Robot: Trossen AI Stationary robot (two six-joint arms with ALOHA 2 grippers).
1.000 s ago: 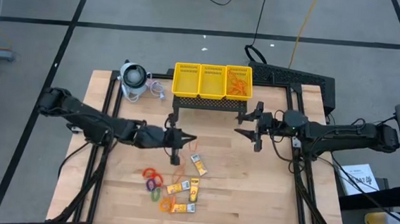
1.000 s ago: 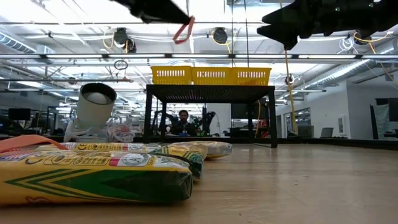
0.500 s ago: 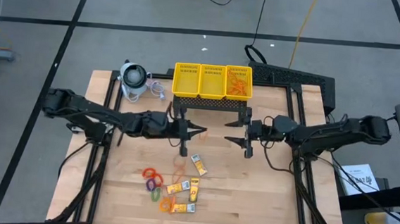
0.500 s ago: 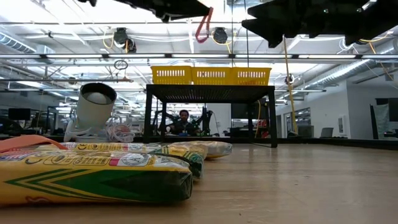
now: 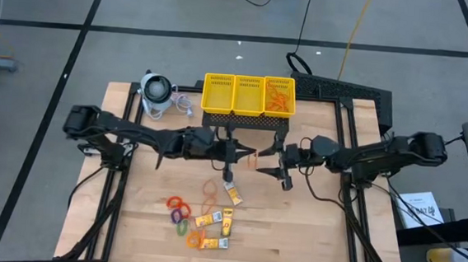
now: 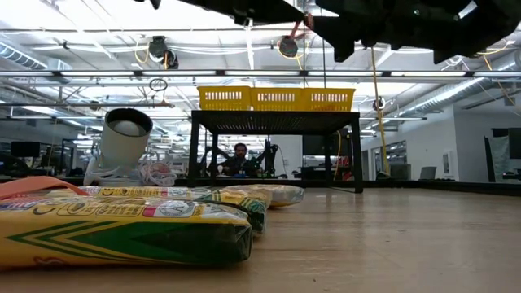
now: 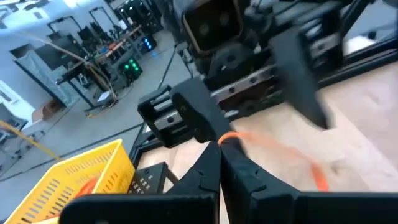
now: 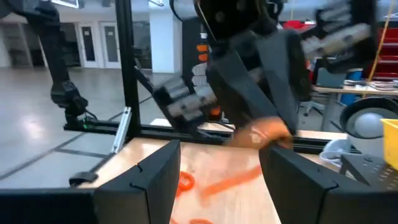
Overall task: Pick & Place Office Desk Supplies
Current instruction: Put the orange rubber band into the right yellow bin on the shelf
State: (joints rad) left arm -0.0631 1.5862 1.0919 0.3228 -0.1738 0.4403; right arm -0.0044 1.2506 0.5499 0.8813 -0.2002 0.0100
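The two arms meet nose to nose above the middle of the table, just in front of the yellow mesh basket on its dark stand, and the step in hand looks like a handover of one orange rubber band from the left gripper to the right gripper. To do it well, the right arm should bring its fingers to either side of the free loop, not the pinched end, and close firmly before the left lets go; a limp band slips out of a loose or early grip. The left gripper is pressed fully together on the band: in its wrist view the orange loop starts right at the closed fingertips and trails forward toward the other arm. The right gripper stands wide, its two fingers well parted, and in its wrist view the band hangs just ahead of the gap, though motion blur there makes it hard to say whether any of the loop is already between them. The remaining supplies lie below and behind the left gripper, nearer the table's front: another rubber band, the yellow-orange packets and the coloured rings.
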